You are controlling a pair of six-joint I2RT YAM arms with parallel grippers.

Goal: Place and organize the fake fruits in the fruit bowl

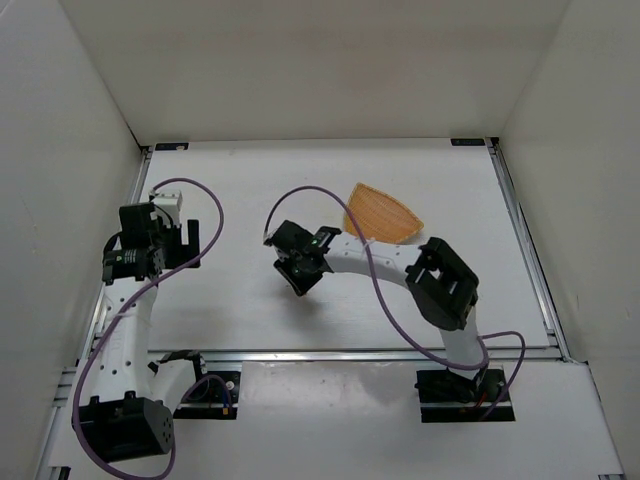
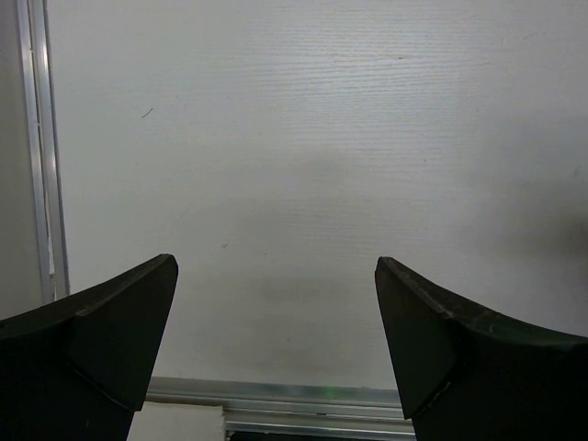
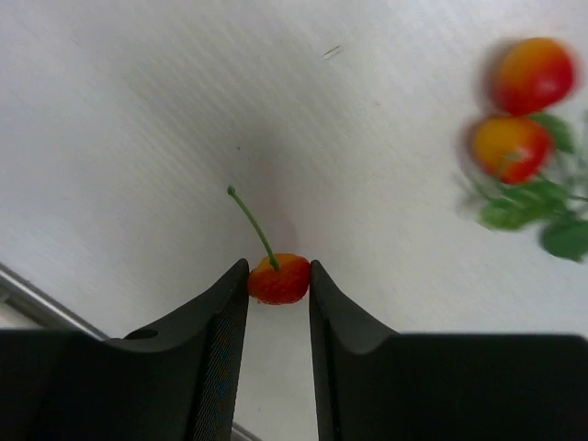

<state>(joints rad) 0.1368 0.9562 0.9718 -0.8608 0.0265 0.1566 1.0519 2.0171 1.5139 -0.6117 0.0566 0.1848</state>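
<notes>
My right gripper (image 3: 278,277) is shut on a single small red cherry (image 3: 280,280) whose thin green stem points away from the jaws, just above the white table. A cluster of two red-orange cherries (image 3: 519,110) with small green leaves lies blurred at the upper right of the right wrist view, apart from the gripper. In the top view the right gripper (image 1: 300,272) sits at mid-table and hides the fruits. The light-brown wooden fruit bowl (image 1: 380,215) lies behind the right arm, which partly covers it. My left gripper (image 2: 276,276) hangs open over bare table at the left (image 1: 185,240).
White walls enclose the table on three sides. An aluminium rail (image 2: 303,397) runs along the table's near edge below the left gripper, and another runs down the left edge (image 2: 41,147). Purple cables (image 1: 330,195) loop above both arms.
</notes>
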